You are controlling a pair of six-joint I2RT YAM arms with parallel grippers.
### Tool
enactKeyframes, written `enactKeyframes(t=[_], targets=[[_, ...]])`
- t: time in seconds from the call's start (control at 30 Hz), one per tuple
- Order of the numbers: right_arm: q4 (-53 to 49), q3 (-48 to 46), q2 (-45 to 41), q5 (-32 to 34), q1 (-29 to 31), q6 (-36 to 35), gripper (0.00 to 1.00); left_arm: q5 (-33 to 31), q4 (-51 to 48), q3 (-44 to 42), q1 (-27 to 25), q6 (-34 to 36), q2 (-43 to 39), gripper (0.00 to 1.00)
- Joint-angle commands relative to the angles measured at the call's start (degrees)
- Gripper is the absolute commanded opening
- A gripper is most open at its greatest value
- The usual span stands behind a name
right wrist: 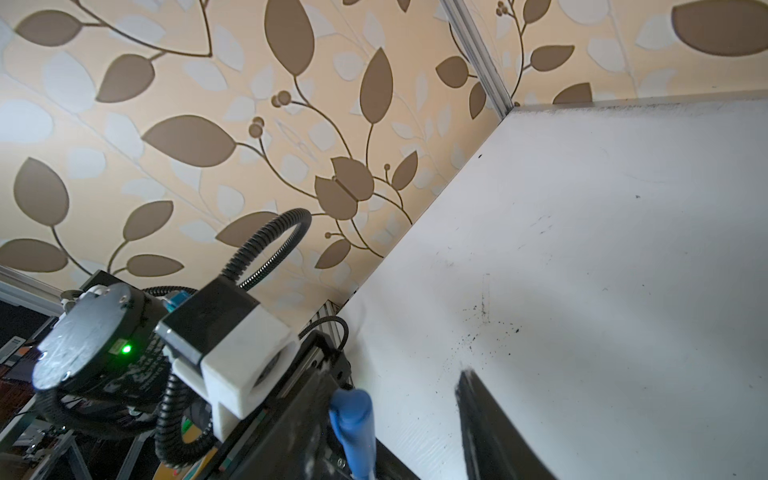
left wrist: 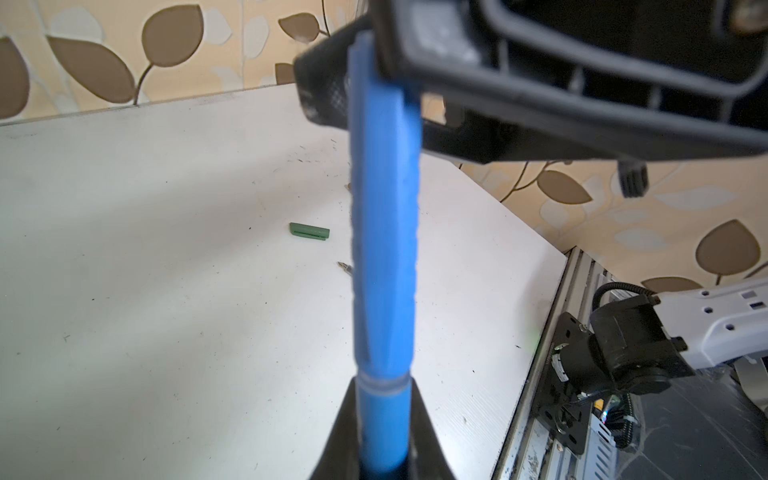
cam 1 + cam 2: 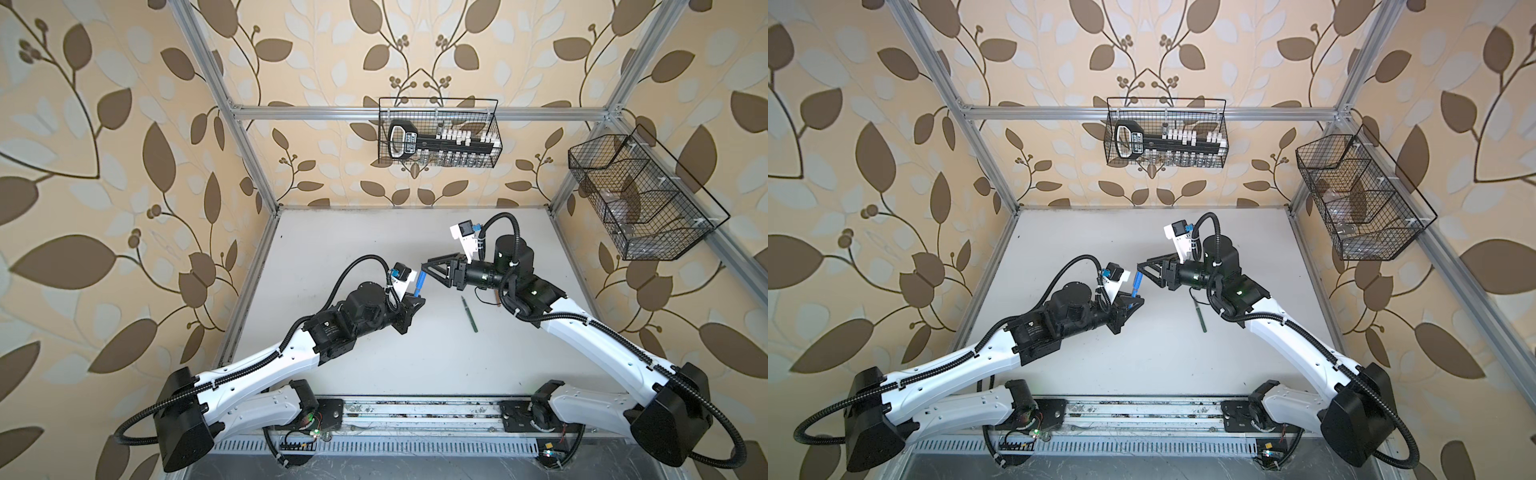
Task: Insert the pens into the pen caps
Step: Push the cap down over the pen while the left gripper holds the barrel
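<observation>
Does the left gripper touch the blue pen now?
Touching. The left wrist view shows the left gripper closed on the blue pen, both fingers against it.

The blue pen [image 2: 384, 249] is blurred in the left wrist view, its lower end cut off at the edge between the left hand's [image 2: 384, 392] fingers. Behind it the green pen [image 2: 345, 267] shows only its tip. The right arm [image 3: 582, 332] hides most of a brown sliver [image 3: 497, 297].

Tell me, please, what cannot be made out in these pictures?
Brown pen: top view, only a sliver shows; the right arm hides the rest.
Blue pen tip: left wrist view, inside the blurred blue cap.
Left end effector: left wrist view, cut off by the frame edge.
</observation>
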Motion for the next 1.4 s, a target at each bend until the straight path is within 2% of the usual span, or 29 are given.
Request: enactKeyframes(t=[0.0, 0.23, 0.37, 0.53, 0.57, 0.67, 0.9, 1.07, 1.23, 1.3, 1.37], targets=[[-1.4, 2.7, 0.6, -1.6, 0.2, -1.6, 0.5, 2.1, 0.8, 2.5, -0.3, 1.1, -1.6, 0.09], [0.0, 3.4, 3.0, -3.8, 0.7, -0.8, 0.39, 2.4, 1.3, 2.6, -0.3, 1.5, -1.0, 0.09], [0.2, 3.3, 3.5, -4.2, 1.4, -0.7, 0.28, 2.0, 1.5, 2.8, -0.3, 1.8, -0.9, 0.09], [1.9, 1.8, 3.4, -5.0, 2.7, 0.2, 0.11, -1.6, 1.8, 3.6, -0.3, 2.0, -0.9, 0.05], [2.3, 1.4, 3.3, -5.5, 2.9, 0.6, 0.07, -3.0, 2.5, 3.7, -0.3, 2.1, -0.9, 0.02], [3.9, -0.7, 3.0, -6.1, 3.2, 1.9, 0.01, -6.3, 4.8, 4.0, -0.3, 3.5, -0.9, 0.0], [12.9, -7.0, 2.7, -9.7, 3.3, 8.2, 0.0, -9.0, 9.5, 7.0, -0.1, 11.3, 0.3, 0.0], [21.7, -11.2, 3.5, -15.5, 4.2, 14.1, 0.0, -6.1, 11.9, 10.7, -0.1, 16.9, 0.8, 0.0], [27.0, -13.7, 4.0, -17.7, 6.7, 17.3, 0.0, -2.4, 15.0, 13.0, -0.1, 19.9, 0.6, 0.0], [25.7, -14.1, 4.1, -17.1, 7.6, 16.8, 0.0, -1.3, 15.5, 14.1, -0.1, 21.0, 0.9, 0.0], [20.1, -13.5, 4.0, -15.7, 8.3, 13.4, 0.0, -1.0, 16.1, 14.9, -0.1, 21.1, 1.0, 0.0]])
